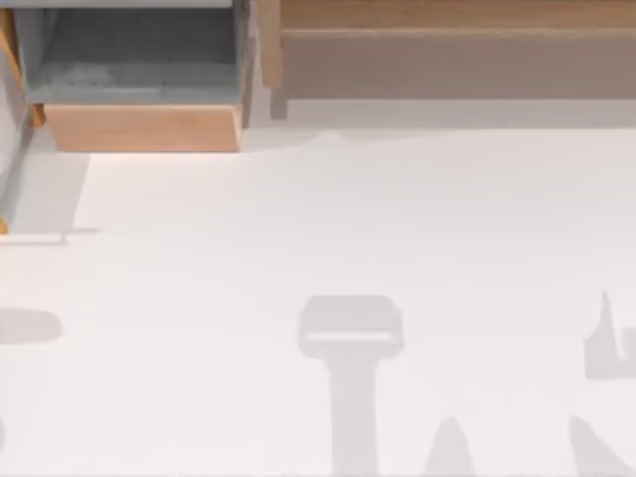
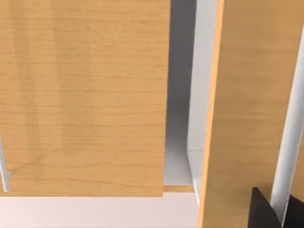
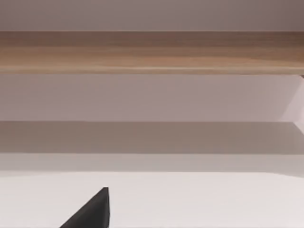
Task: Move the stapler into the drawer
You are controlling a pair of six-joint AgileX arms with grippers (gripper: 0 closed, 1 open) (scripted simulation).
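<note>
The drawer point(image 1: 144, 127) stands pulled out at the table's back left, with a grey interior and a light tan front panel. On its grey floor lies a small pale glossy sheen, but I see no stapler there. A dark piece of my left gripper point(image 2: 280, 214) shows in the left wrist view, close to the tan wood panels of the drawer point(image 2: 85, 95). A dark piece of my right gripper point(image 3: 91, 213) hangs over the white tabletop, facing the wide wooden unit point(image 3: 152, 52).
A wide wooden unit with a long beige-grey recess point(image 1: 457, 60) runs along the back right. A grey T-shaped shadow point(image 1: 350, 348) and other arm shadows lie on the white tabletop point(image 1: 298, 219).
</note>
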